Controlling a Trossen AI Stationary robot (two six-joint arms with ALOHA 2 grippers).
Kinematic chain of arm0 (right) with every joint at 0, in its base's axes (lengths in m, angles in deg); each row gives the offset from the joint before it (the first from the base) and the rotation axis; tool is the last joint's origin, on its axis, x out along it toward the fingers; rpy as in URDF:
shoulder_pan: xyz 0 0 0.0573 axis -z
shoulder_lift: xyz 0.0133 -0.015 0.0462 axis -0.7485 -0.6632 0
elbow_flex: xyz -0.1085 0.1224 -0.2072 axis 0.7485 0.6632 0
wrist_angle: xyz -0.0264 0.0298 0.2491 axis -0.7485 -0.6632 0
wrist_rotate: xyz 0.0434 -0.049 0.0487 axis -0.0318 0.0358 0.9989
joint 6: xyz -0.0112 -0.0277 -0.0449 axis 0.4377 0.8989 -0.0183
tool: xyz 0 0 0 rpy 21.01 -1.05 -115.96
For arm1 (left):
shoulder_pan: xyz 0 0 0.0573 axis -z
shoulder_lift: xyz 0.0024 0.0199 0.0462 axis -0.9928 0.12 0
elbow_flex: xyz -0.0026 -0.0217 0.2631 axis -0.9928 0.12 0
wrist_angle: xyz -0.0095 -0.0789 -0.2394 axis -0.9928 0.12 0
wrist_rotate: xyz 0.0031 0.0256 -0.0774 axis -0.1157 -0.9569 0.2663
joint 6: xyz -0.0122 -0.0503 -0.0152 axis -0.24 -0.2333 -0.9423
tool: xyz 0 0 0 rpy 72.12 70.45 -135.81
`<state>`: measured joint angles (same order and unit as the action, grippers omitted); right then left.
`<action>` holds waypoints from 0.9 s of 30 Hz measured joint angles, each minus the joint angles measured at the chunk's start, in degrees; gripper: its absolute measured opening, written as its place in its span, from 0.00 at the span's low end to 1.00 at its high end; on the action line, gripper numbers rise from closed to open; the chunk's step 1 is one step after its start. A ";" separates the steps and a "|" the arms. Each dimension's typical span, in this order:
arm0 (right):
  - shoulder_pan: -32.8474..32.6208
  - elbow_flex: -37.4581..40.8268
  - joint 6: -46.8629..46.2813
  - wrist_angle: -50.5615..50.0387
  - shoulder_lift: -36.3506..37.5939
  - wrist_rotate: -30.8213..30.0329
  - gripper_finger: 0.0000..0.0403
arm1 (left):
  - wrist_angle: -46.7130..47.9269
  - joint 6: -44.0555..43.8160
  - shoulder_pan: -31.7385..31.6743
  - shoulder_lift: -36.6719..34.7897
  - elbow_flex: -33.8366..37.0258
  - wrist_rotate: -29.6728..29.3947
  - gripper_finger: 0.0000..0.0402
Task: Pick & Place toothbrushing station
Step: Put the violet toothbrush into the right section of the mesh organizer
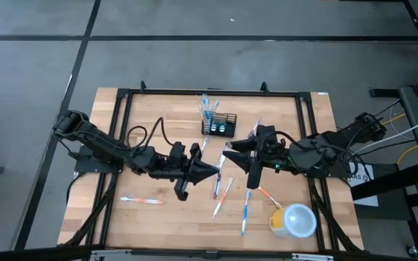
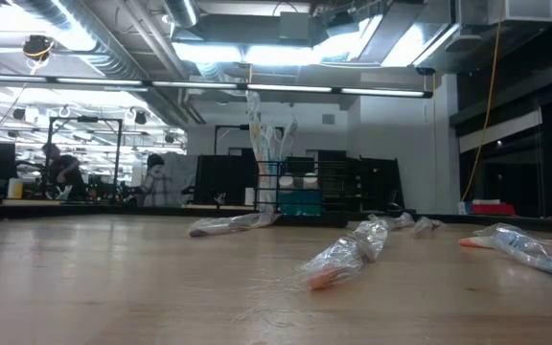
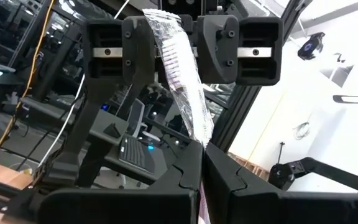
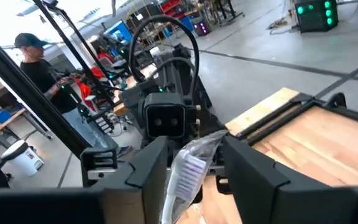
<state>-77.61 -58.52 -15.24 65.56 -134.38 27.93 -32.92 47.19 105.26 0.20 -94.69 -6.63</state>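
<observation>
The toothbrushing station, a black mesh holder (image 1: 218, 125) (image 2: 281, 192), stands at the table's far middle with wrapped toothbrushes (image 1: 207, 107) upright in it. Above mid-table my left gripper (image 1: 215, 174) (image 3: 202, 168) is shut on a toothbrush in a clear wrapper (image 3: 188, 99). My right gripper (image 1: 227, 151) (image 4: 194, 171) faces it, open. Its fingers (image 3: 138, 50) stand on either side of the wrapper's upper end (image 4: 188, 168). Whether they touch the wrapper I cannot tell. My left gripper pinches the wrapped toothbrush's lower part (image 3: 201, 146) between its two fingers. The fingers come level from the table's left and tip slightly upward. The toothbrush slants up out of them toward my right gripper, lifted clear of the table.
Several more wrapped toothbrushes lie loose on the wood: one near left (image 1: 140, 199) and others at near middle (image 1: 222, 197) (image 1: 245, 210) (image 2: 348, 257). A yellow cup with a pale lid (image 1: 294, 220) stands near right. A black frame (image 1: 122, 94) borders the table.
</observation>
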 joint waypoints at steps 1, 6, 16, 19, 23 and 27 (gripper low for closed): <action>-0.02 0.00 0.73 0.79 -0.02 0.00 0.37 | -0.24 -0.04 0.00 0.19 -0.02 -0.10 0.00; -0.02 -0.02 2.21 1.84 0.00 0.44 0.22 | -0.08 -0.41 0.46 0.51 0.00 -1.01 0.00; -0.20 -0.02 3.57 2.35 0.00 0.97 0.01 | -0.79 -1.52 0.70 0.78 0.00 -5.15 0.00; -0.25 0.00 5.53 4.16 0.00 1.03 0.01 | -0.59 -2.62 0.70 0.78 0.00 -6.08 0.01; -1.12 0.00 9.02 6.55 -0.02 -0.90 0.01 | 2.77 -4.11 0.76 0.73 -0.02 -10.05 0.06; -1.77 0.00 10.57 7.59 0.02 -2.94 0.00 | 5.50 -4.92 1.07 0.75 0.28 -12.17 0.16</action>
<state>-79.38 -58.52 -4.68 73.15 -134.36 24.98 -27.42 42.27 106.33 0.96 -94.41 -18.80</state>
